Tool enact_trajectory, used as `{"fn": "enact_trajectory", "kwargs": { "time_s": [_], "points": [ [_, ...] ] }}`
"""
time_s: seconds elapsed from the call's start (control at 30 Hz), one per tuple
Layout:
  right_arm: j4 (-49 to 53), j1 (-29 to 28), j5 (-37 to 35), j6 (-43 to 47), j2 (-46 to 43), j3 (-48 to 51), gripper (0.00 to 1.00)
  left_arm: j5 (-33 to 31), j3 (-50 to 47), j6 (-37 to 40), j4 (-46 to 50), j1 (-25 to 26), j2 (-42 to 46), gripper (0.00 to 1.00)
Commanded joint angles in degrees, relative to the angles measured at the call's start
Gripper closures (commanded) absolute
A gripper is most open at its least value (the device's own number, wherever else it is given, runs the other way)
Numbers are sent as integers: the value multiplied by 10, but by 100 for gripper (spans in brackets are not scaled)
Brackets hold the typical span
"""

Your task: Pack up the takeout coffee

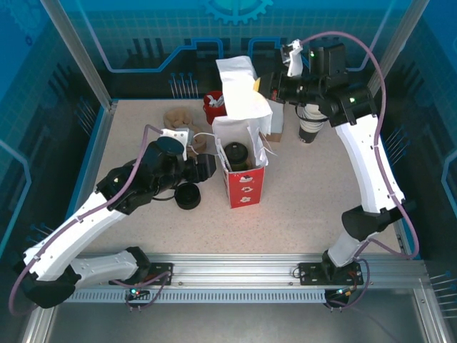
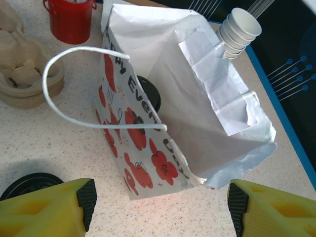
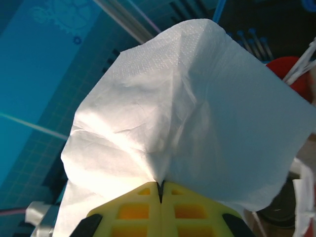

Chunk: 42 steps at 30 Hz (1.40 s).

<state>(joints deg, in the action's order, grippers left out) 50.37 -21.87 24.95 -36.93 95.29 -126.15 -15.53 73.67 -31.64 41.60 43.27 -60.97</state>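
Right pincer (image 3: pixel 160 186) clenched on white napkin (image 3: pixel 187 108), held at far rim of bag (image 1: pixel 243 182); touching rim or not, cannot tell. Left pincer (image 2: pixel 160 211) spread wide, nothing gripped, high beside bag's printed side. Coffee (image 1: pixel 238 154) sits inside bag, black top showing. Loose black lid (image 1: pixel 188 194) on table (image 1: pixel 321 207), near left pincer.

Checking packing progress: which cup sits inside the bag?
The dark cup with a black lid; the stacked cups stand outside the bag, on the table.

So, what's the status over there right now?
Left gripper open, facing bag. Right gripper shut on napkin above bag. Coffee in bag.
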Motion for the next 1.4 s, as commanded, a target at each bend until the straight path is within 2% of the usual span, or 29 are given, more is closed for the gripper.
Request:
{"fn": "enact_trajectory", "kwargs": {
  "time_s": [0.0, 0.3, 0.47, 0.7, 1.07, 1.37],
  "points": [
    [-71, -10, 70, -56, -32, 53, 100, 13, -11, -14, -34, -5, -1, 27],
    [-148, -27, 73, -91, -77, 170, 100, 27, -32, -16, -76, -9, -3, 27],
    [-204, -42, 77, -93, -88, 257, 100, 31, -38, -19, -97, -16, -18, 27],
    [-234, -53, 62, -80, -89, 325, 100, 50, -45, -11, -118, -29, -29, 28],
    [-198, -55, 40, -49, -82, 371, 100, 60, -51, -14, -119, -43, -40, 28],
    [-130, -58, -41, -7, -89, 384, 100, 71, -55, -20, -118, -53, -44, 28]
  ]
}}
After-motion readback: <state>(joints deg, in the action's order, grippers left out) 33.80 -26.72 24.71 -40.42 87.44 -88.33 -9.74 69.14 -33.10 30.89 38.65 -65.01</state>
